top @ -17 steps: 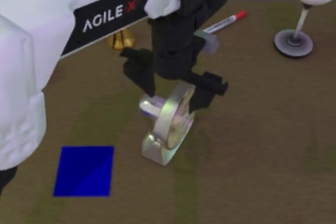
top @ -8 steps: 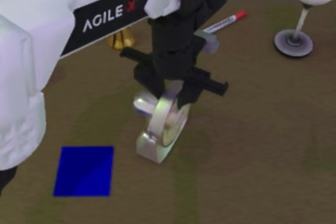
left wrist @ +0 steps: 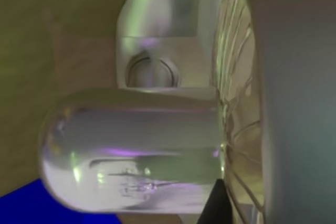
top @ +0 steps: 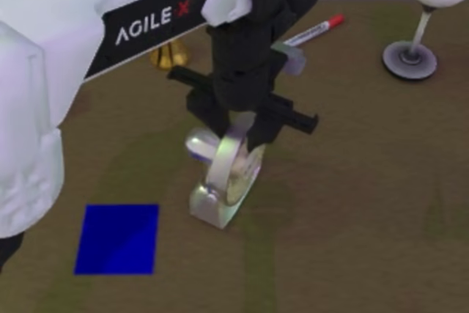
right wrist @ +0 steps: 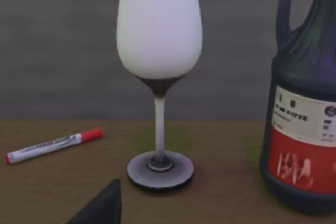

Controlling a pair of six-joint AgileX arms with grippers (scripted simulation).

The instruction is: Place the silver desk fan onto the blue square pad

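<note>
- A golden bell, a red-capped marker and a wine glass stand toward the bench's far edge.
- The silver desk fan stands upright mid-bench, rear cylinder pointing left.
- The left end effector, above it, clamps the disc; the blue square pad lies well apart, near the front-left.

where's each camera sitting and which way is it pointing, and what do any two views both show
Top view: above the table, looking down on the silver desk fan, the blue square pad and the left arm, whose left gripper is shut on the fan's head.
Left wrist view: on the left wrist, close against the fan's rear cylinder and grille; one dark fingertip shows.
Right wrist view: on the parked right arm, facing level at a wine glass, marker and dark jug; one dark finger tip shows.
Shared: top and left wrist views show fan and pad; top and right wrist show glass and marker.
</note>
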